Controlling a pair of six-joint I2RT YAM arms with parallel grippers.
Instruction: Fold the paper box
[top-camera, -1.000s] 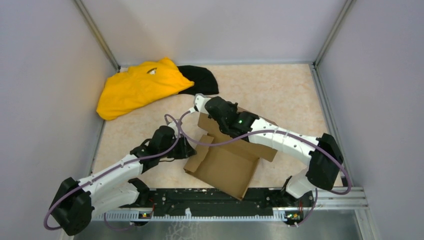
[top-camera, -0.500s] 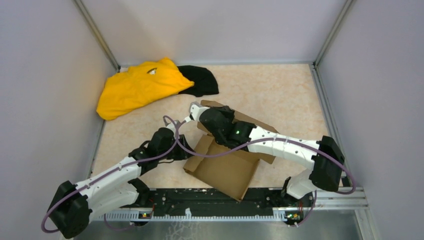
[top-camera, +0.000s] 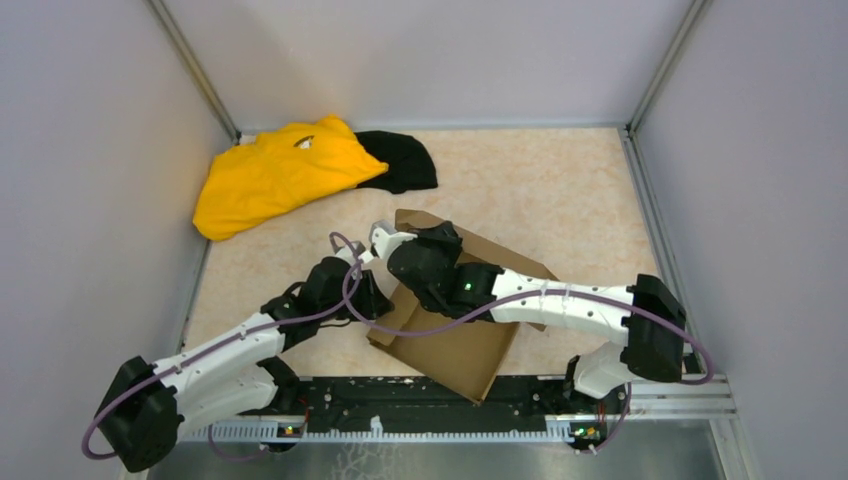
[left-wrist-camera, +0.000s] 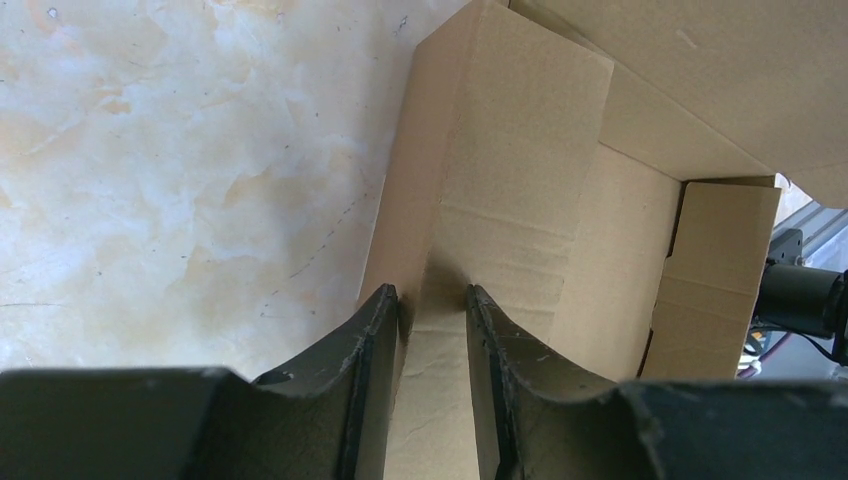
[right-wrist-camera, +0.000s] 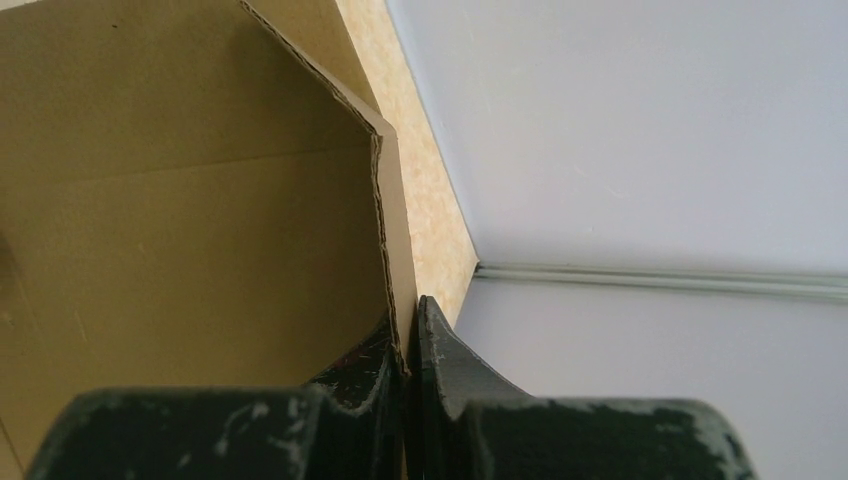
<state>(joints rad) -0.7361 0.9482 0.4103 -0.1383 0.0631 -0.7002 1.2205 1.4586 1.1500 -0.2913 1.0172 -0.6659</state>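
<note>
The paper box (top-camera: 455, 350) is brown cardboard, half formed, lying near the front middle of the table. At the box's left side, my left gripper (top-camera: 378, 296) is part open around an upright folded side wall (left-wrist-camera: 500, 170), one finger on each face of it (left-wrist-camera: 430, 300). My right gripper (top-camera: 383, 240) is at the box's far left corner, shut on the edge of a large raised flap (right-wrist-camera: 180, 200). In the right wrist view the jaws (right-wrist-camera: 410, 325) pinch the thin cardboard edge. The right arm lies across the box and hides much of its inside.
A yellow cloth (top-camera: 280, 170) and a black cloth (top-camera: 405, 160) lie at the back left of the marbled table (top-camera: 560, 190). Grey walls close in the left, back and right sides. A black rail (top-camera: 450, 400) runs along the front edge.
My right gripper has moved nearer and slightly left with the flap in it, so the flap has swung toward the front. The left gripper has kept its place and barely shifted.
</note>
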